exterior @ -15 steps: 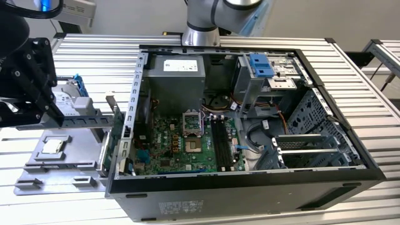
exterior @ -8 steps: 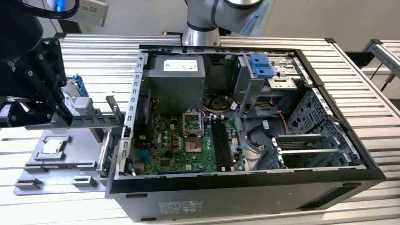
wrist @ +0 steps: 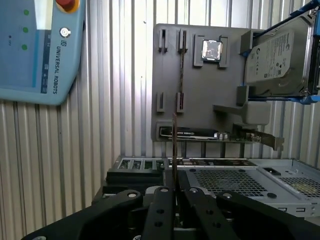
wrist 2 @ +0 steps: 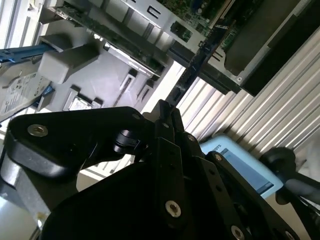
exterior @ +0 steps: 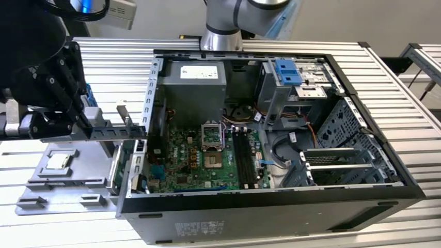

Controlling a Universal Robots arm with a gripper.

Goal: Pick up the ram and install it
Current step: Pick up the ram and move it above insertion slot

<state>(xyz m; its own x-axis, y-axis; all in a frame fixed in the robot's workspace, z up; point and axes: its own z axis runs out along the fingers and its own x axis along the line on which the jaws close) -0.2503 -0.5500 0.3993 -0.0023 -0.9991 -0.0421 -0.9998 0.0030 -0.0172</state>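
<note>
**Pincer** (wrist: 175, 190): fingers pressed together on the ram (wrist: 174, 147), which stands edge-on out of the fingertips. In the second wrist view the ram (wrist 2: 189, 72) runs straight out from the closed fingers.

**Beyond the ram, first wrist view:** the perforated metal edge of the computer case (wrist: 235, 177), then a grey parts tray (wrist: 200, 95) lying on the slatted worktop (wrist: 115, 100).

**Tray contents:**
- a circuit card (wrist: 200, 134) with a metal bracket, in the recess nearest the case;
- a processor (wrist: 212, 50) in a square pocket farther off;
- a hard drive (wrist: 277, 57) in a blue carrier, propped at a tilt at one side.

A teach pendant (wrist: 40, 50) lies on the worktop, apart from the tray.

**Exterior view:** the pincer is above the tray at the exterior view's left, outside the case wall, so the ram is held outside the case. The open case holds the motherboard (exterior: 200, 155), its long black memory slots (exterior: 242, 155), a grey power supply (exterior: 196, 82) and a blue-fronted drive cage (exterior: 288, 72).
</note>
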